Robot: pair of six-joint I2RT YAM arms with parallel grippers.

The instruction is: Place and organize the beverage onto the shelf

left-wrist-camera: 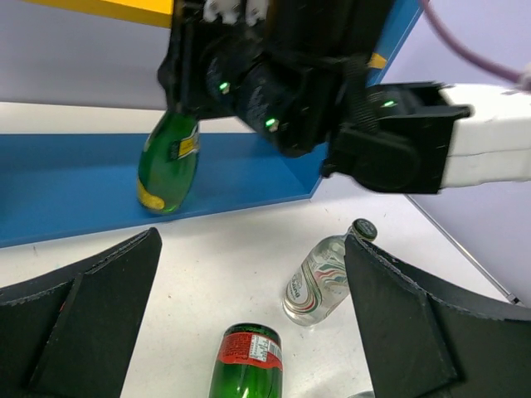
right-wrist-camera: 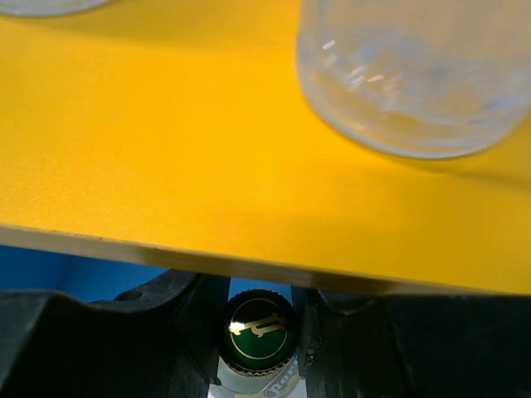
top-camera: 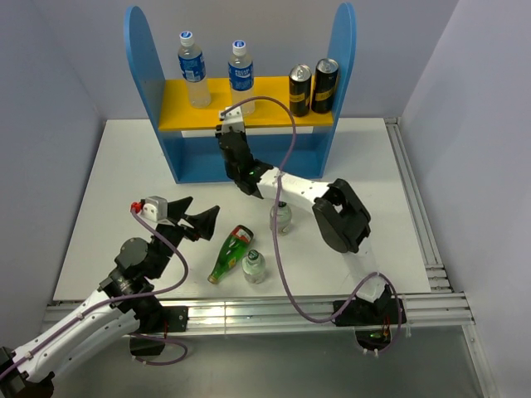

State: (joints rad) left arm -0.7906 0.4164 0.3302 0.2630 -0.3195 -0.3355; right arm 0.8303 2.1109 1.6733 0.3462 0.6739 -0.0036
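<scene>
Bottle (left-wrist-camera: 168,162), green glass w/ yellow label, gold-marked cap, tight in right tool (right-wrist-camera: 260,325); left tool (left-wrist-camera: 249,323) wide

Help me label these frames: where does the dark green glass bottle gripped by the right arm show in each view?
Top external: not visible, hidden beneath the right gripper.
Left wrist: dark green glass bottle upper left, neck in that gripper, over the blue base.
Right wrist: only its gold-marked cap, bottom centre between the fingers.
Shared landmark: the yellow upper board, in all three.
</scene>
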